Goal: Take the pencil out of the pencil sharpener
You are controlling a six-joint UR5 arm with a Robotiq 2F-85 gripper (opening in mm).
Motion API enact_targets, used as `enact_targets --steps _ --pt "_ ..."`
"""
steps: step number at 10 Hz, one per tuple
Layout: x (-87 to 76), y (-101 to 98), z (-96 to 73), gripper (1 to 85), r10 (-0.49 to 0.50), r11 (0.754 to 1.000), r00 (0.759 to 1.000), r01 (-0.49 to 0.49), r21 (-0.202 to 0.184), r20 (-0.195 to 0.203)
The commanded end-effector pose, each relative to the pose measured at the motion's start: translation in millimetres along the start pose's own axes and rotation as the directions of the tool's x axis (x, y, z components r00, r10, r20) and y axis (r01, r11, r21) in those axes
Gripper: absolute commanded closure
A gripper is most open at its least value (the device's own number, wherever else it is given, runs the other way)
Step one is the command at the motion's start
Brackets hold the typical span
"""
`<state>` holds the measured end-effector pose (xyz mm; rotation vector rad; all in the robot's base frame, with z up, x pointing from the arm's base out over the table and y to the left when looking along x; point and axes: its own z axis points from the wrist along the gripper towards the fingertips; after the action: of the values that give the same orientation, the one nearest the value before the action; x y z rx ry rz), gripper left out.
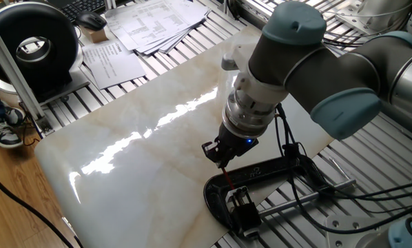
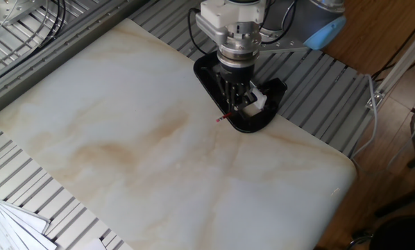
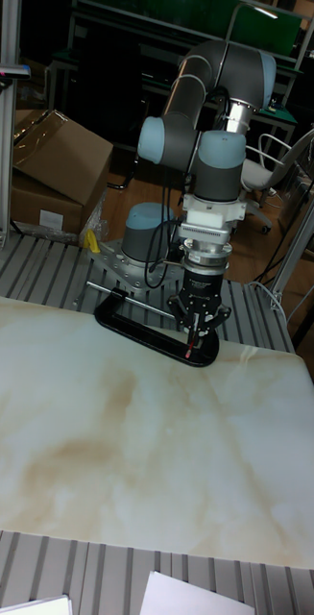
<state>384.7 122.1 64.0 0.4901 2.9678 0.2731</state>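
In one fixed view, the gripper (image 1: 218, 154) points down over the marble slab (image 1: 137, 138), its fingers pinched on the upper end of the thin red pencil (image 1: 227, 177). The pencil slants toward 5 o'clock into the small black pencil sharpener (image 1: 243, 204), which is held in the jaws of a black C-shaped clamp (image 1: 275, 169) at the slab's edge. Papers (image 1: 151, 24) lie at 11 o'clock.

In the other fixed view, the gripper (image 2: 234, 94) hangs above the clamp (image 2: 211, 76) at 1 o'clock on the slab (image 2: 159, 153). The pencil's (image 2: 225, 117) red end pokes out toward 8 o'clock. The sharpener is partly hidden.

In the tall fixed view, the arm comes down from 12 o'clock; the gripper (image 3: 198, 332) grips the pencil (image 3: 191, 348) over the clamp (image 3: 137, 327). The sharpener cannot be made out.
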Motion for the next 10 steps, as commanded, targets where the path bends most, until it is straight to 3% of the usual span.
enact_targets --steps 1,3,6,10 --pt "-1.4 3.5 -1.0 67.7 -0.015 1.0 1.0 0.015 -0.012 0.002" --pt "-2.3 3.8 -1.0 62.0 -0.025 1.0 1.0 0.025 -0.012 0.005" --pt "-4.7 1.4 -2.7 61.7 -0.036 0.999 0.999 0.036 0.001 0.007" --pt "-16.0 -2.7 -28.7 62.0 -0.081 0.996 0.996 0.082 0.025 -0.03"
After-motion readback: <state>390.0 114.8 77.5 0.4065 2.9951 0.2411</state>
